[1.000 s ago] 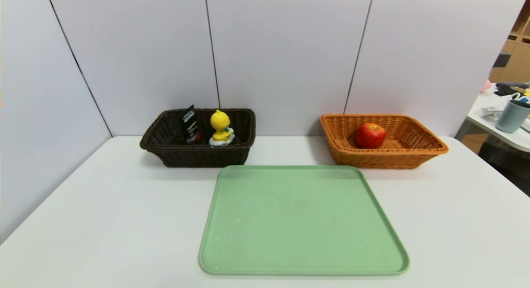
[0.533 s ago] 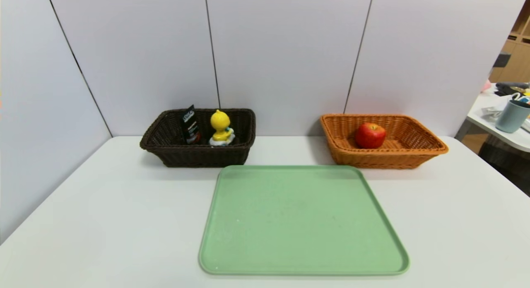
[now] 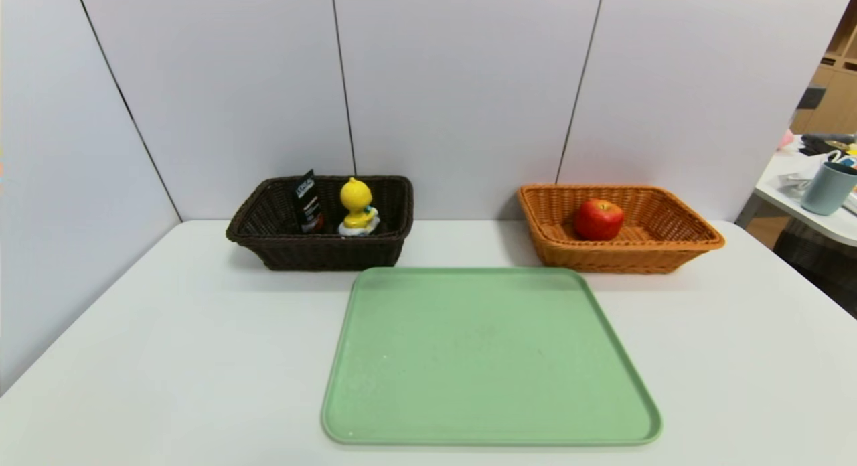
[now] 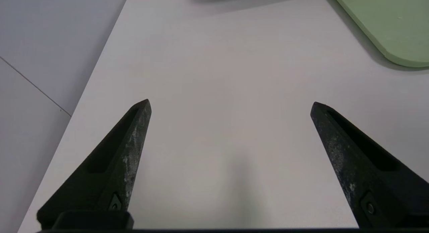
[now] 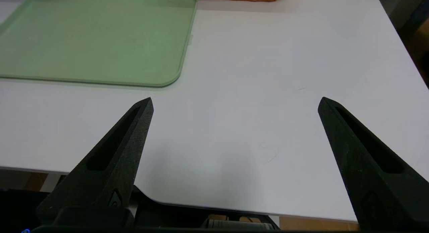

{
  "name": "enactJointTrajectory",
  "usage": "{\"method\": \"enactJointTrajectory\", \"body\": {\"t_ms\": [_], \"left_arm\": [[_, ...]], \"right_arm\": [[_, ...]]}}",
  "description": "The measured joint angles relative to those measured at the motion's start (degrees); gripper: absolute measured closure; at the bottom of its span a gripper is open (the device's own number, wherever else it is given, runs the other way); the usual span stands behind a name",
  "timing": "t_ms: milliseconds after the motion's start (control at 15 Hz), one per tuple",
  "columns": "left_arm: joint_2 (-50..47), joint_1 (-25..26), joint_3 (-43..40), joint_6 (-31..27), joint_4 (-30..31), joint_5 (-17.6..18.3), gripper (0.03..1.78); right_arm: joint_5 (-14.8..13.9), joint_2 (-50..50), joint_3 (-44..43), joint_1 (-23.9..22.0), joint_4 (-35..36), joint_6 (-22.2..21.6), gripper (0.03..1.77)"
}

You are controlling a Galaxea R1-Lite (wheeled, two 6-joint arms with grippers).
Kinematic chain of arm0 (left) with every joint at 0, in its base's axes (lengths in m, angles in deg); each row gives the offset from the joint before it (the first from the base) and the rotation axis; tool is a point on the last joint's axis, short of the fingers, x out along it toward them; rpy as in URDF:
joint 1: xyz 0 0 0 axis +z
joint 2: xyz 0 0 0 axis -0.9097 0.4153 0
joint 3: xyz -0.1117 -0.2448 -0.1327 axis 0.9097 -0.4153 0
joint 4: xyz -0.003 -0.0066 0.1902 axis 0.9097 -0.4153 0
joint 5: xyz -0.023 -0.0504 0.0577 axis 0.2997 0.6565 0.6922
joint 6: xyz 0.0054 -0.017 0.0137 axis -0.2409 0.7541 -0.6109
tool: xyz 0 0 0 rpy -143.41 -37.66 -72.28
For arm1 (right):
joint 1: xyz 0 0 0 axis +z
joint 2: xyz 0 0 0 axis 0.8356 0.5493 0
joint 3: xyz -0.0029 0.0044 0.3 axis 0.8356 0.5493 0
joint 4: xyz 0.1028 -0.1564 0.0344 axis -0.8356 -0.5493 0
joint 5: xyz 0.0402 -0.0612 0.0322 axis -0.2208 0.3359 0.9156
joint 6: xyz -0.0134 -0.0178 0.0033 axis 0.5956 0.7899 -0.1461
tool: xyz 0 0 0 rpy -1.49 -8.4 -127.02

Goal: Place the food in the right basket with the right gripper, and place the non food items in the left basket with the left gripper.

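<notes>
A red apple [image 3: 598, 219] lies inside the orange-tan right basket [image 3: 676, 252] at the back right of the table. In the dark brown left basket [image 3: 321, 255] stand a yellow duck toy [image 3: 357, 206] and a dark tapering tube [image 3: 308, 203]. No marker shows. Neither arm appears in the head view. My left gripper [image 4: 230, 105] is open over bare table near the left front, nothing between its fingers. My right gripper [image 5: 234, 101] is open above the table's front right edge, also empty.
A green tray [image 3: 489, 359] lies in the middle of the white table [image 3: 167, 359], with nothing on it; its corner [image 4: 395, 35] and edge [image 5: 100, 42] show in the wrist views. Grey wall panels stand behind and to the left. A side table with a cup [image 3: 827, 188] stands far right.
</notes>
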Motion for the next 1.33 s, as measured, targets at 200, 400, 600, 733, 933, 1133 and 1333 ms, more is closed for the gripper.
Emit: {"method": "enactJointTrajectory", "body": {"t_ms": [200,400,600,733,933,1133,1333], "left_arm": [[-0.6,0.0,-3.9,0.4,5.7,1.4,0.12],[-1.4,0.0,-9.9,0.1,12.3,2.4,0.12],[-3.4,0.0,-11.9,0.6,12.7,2.8,0.12],[-4.3,-0.1,-12.2,0.8,12.9,2.8,0.12],[-4.7,-0.1,-12.3,1.3,13.0,2.6,0.12],[-4.8,-0.1,-12.4,1.8,13.0,2.5,0.12],[-4.9,-0.1,-12.4,3.4,12.9,2.3,0.12]], "right_arm": [[0.1,-3.6,7.1,-0.4,6.2,1.0,0.11],[-0.1,-8.3,16.7,-0.6,18.8,4.3,0.11],[-0.6,-11.0,21.1,-0.6,24.5,7.4,0.11],[-1.0,-11.7,24.1,-0.6,29.3,7.5,0.11],[-1.2,-12.1,30.8,-0.6,38.6,8.3,0.11],[-1.3,-12.1,36.5,-0.6,43.0,8.8,0.11],[-1.1,-12.1,37.5,-0.6,40.8,4.3,0.11]]}}
